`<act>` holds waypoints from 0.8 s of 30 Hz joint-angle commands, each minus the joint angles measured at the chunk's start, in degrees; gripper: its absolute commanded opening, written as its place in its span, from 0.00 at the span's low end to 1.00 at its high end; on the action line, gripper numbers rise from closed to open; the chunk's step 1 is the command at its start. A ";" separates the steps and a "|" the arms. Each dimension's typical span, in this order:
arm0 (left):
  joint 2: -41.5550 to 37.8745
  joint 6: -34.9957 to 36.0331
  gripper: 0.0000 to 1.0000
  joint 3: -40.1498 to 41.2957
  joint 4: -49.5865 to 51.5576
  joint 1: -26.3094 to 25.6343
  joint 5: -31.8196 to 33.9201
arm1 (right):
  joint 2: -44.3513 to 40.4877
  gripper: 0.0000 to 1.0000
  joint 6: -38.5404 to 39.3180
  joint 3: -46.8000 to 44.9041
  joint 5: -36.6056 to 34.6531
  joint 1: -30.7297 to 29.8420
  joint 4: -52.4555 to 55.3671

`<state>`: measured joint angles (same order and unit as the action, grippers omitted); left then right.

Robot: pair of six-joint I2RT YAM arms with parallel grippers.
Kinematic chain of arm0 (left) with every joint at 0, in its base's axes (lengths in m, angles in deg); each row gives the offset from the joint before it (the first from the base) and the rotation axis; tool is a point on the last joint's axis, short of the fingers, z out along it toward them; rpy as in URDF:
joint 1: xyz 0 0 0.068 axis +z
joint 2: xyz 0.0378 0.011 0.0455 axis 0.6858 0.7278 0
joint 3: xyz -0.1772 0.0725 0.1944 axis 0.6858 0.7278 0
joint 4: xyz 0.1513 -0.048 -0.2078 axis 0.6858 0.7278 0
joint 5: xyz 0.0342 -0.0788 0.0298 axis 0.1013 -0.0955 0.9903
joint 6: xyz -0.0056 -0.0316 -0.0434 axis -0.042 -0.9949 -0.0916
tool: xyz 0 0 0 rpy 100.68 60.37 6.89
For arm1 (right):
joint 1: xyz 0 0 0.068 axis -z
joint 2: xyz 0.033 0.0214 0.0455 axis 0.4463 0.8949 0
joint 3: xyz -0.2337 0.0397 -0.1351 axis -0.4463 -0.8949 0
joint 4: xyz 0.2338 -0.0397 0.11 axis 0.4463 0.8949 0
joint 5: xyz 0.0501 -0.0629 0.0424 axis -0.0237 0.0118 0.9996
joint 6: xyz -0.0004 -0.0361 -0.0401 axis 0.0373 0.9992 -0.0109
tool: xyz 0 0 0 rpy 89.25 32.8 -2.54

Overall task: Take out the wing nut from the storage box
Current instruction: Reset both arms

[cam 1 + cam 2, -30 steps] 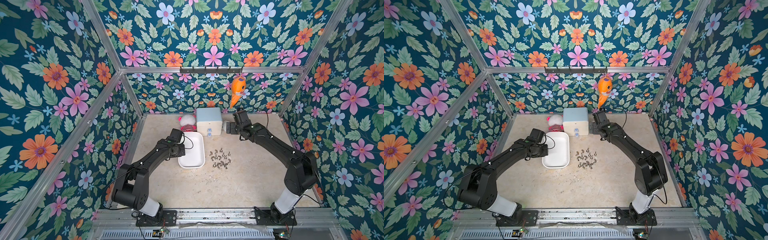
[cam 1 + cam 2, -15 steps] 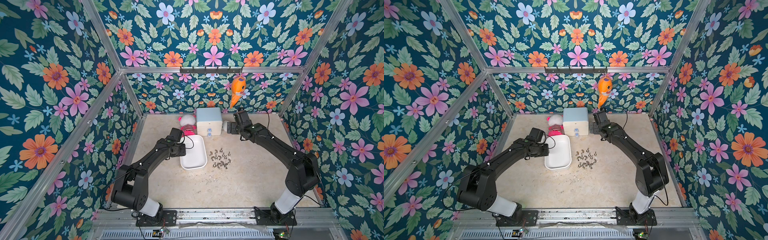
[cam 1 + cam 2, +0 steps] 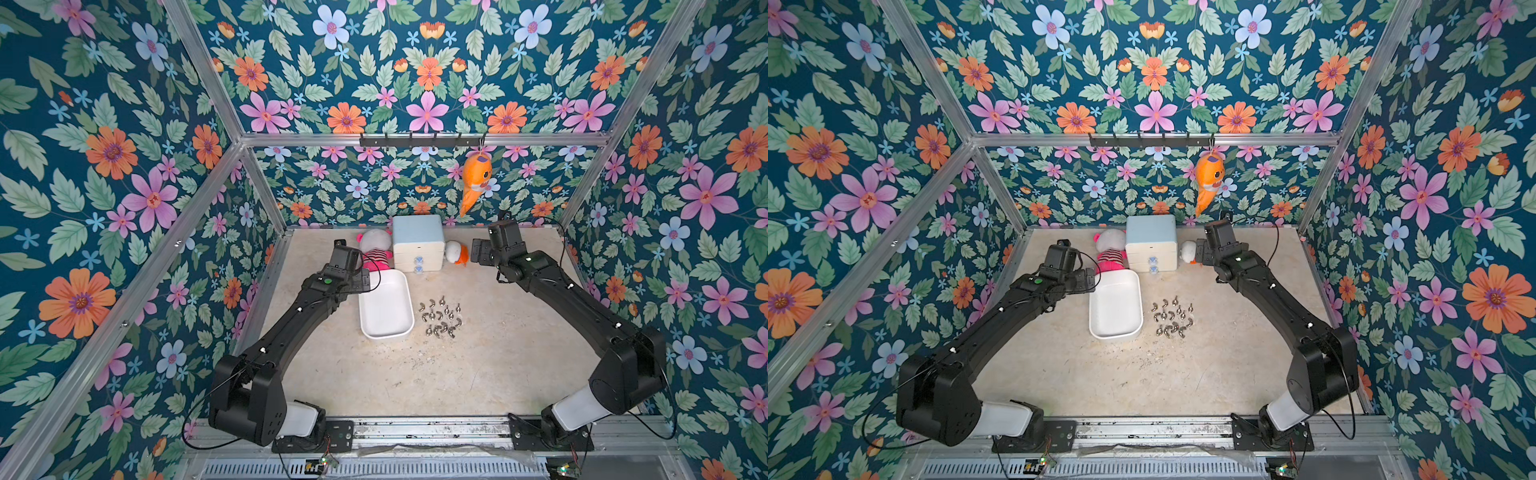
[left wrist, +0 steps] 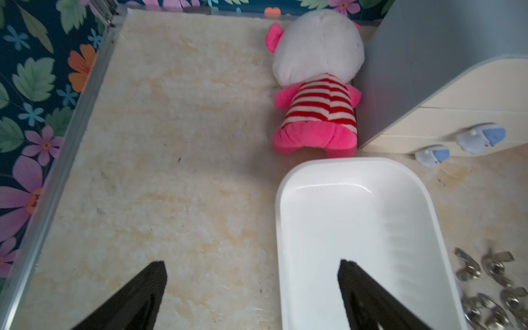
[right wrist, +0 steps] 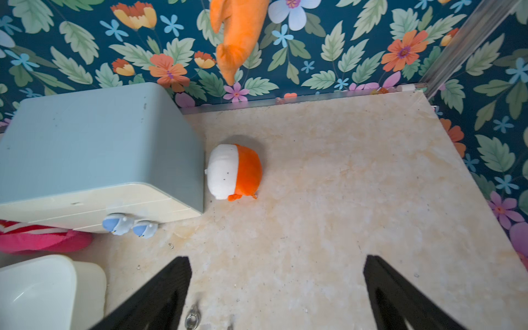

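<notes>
The storage box (image 3: 386, 307) (image 3: 1116, 309), a shallow white tray, lies left of centre on the table. I see nothing in it in the left wrist view (image 4: 357, 228). Several metal wing nuts (image 3: 441, 318) (image 3: 1173, 319) (image 4: 491, 285) lie loose on the table just right of it. My left gripper (image 4: 253, 265) is open and holds nothing. It straddles the box's left rim near the far corner (image 3: 365, 282). My right gripper (image 5: 277, 260) is open and empty. It hovers over bare table at the back right (image 3: 478, 253), with one wing nut (image 5: 192, 317) below its fingers.
A small white drawer cabinet with a pale-blue top (image 3: 417, 243) stands at the back. A pink striped plush (image 3: 374, 251) lies to its left and an orange-and-white plush (image 3: 456, 252) to its right. An orange toy fish (image 3: 476, 178) hangs from the rear rail.
My left gripper has gone from shut to wide open at the box's left rim. The box has shifted slightly toward the front. The right arm has moved to the right.
</notes>
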<state>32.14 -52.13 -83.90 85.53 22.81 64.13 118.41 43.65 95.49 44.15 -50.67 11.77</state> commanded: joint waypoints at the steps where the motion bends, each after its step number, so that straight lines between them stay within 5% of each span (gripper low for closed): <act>1: -0.77 3.13 1.00 1.52 -7.84 0.83 6.90 | -3.58 0.99 -0.52 -3.24 -1.26 2.35 -3.98; 7: -0.53 4.40 0.99 3.90 -16.28 6.81 8.70 | -13.26 0.99 -3.23 -16.39 0.49 10.64 -14.44; 14: 1.90 4.70 0.99 10.52 -28.31 14.97 -1.92 | -23.30 0.99 3.58 -37.15 -5.76 13.42 -39.25; 24: -0.91 17.35 0.99 26.45 -52.10 17.27 -5.41 | -14.58 0.99 5.14 -49.36 -8.03 19.34 -56.35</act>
<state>31.51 -39.63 -58.81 43.33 39.42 60.35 102.34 46.98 48.62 38.23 -32.37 -32.80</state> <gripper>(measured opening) 0.994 0.993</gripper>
